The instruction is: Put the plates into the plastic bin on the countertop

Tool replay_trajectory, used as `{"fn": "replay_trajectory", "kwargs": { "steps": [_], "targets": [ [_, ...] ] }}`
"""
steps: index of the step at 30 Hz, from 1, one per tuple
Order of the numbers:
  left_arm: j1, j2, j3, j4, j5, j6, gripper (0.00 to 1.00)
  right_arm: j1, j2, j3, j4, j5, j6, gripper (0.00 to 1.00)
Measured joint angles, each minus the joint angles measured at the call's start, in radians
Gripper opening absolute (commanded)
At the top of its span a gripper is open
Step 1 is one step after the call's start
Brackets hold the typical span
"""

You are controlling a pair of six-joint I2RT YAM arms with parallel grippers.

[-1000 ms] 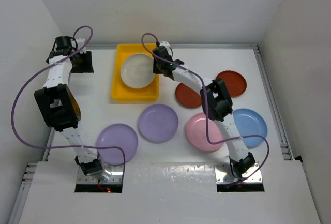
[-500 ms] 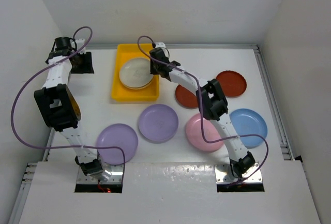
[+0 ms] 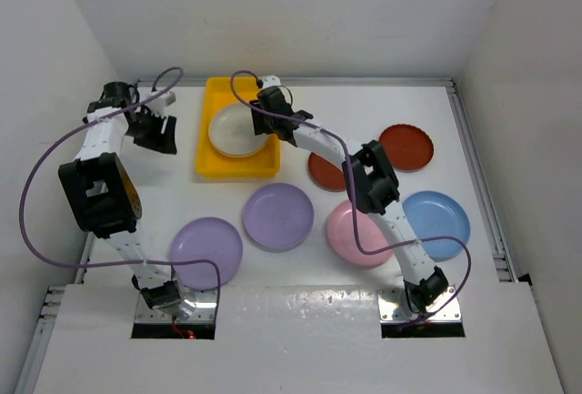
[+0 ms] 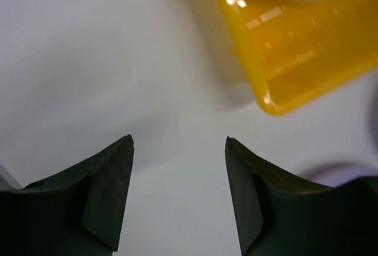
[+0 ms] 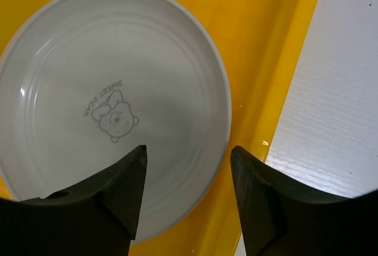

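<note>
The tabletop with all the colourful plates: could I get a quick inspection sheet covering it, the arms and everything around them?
Surface: white countertop, flat, no spills seen.
Job's things: yellow bin holds one cream plate. Six plates lie flat outside it: two lavender plates, a pink plate, a blue plate and two brown-red plates.
Clutter: nothing seen.
Grippers: left gripper open and empty, over bare countertop beside the bin. Right gripper open, above the cream plate, holding nothing.
Cables: purple cables loop loosely off each arm.
Surroundings: white walls on three sides, metal rail along the right edge.
</note>
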Motion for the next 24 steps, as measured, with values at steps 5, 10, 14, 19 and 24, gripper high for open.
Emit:
{"fn": "replay_trajectory", "kwargs": {
  "steps": [5, 10, 14, 19, 24],
  "targets": [
    [0.0, -0.079, -0.106, -0.18, 0.052, 0.265, 0.67, 0.012, -0.057, -0.069, 0.006, -0.001, -0.022, 0.7],
    [-0.02, -0.123, -0.27, -0.342, 0.062, 0.48, 0.83, 0.007, -0.215, -0.237, 0.034, 0.007, -0.035, 0.73],
    [-0.077, -0.139, -0.421, -0.364, 0.048, 0.521, 0.85, -0.011, -0.404, -0.399, 0.108, 0.032, -0.039, 0.73],
    [-0.164, -0.18, -0.571, -0.2, -0.031, 0.436, 0.8, -0.08, -0.584, -0.518, 0.172, 0.059, -0.015, 0.73],
    [-0.217, -0.278, -0.714, -0.023, -0.159, 0.357, 0.42, -0.147, -0.684, -0.65, 0.208, 0.112, -0.006, 0.73]
  ]
}}
